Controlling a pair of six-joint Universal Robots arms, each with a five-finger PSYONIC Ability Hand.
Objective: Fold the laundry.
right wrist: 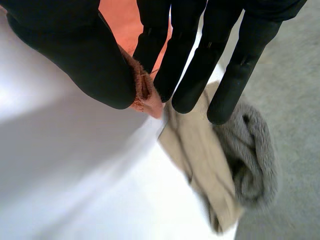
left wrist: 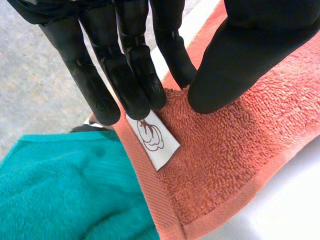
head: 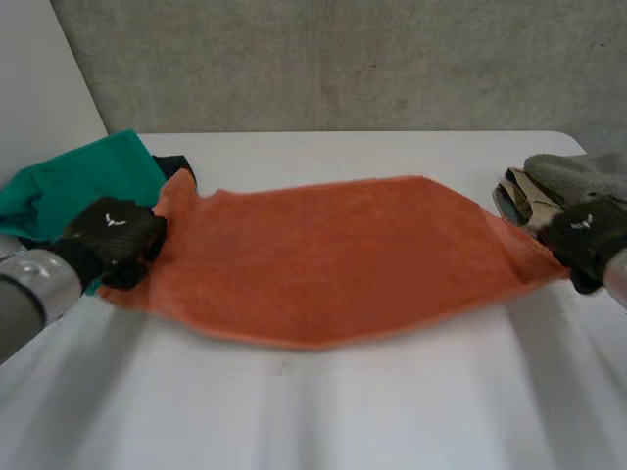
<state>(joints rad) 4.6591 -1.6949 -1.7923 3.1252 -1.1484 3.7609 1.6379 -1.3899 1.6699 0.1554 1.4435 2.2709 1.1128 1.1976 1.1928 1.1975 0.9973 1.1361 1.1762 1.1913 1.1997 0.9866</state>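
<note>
**Left robot hand (head: 113,230) and right robot hand (head: 586,235) hold an orange towel (head: 333,259) stretched between them**

From where I stand, the left robot hand has one short end of the orange towel. Its straight fingers (left wrist: 125,75) are on the hem beside a small white label (left wrist: 155,140), and its thumb presses down on the pile, so the cloth looks pinched between them. The right robot hand nips the opposite end. Its wrist view shows a bunched bit of terry squeezed between its thumb and its nearly straight fingers (right wrist: 180,75).

The towel spans the middle of the white desk (head: 323,411), pulled to a point at the right hand, and its near edge sags in a shallow curve. A green cloth (head: 78,181) lies just beside the left end. A grey cloth (head: 578,174) and a beige cloth (head: 524,201) lie just behind the right end.

I'd judge the towel to be light, soft and limp. It has no stiffness of its own and droops wherever it isn't held. The looped pile should grip well against the fingers, so slipping seems unlikely. The woven hem and the corners are the firmest places to take hold. The right hand's hold is narrow and looks the more likely to pull free under tension.
</note>
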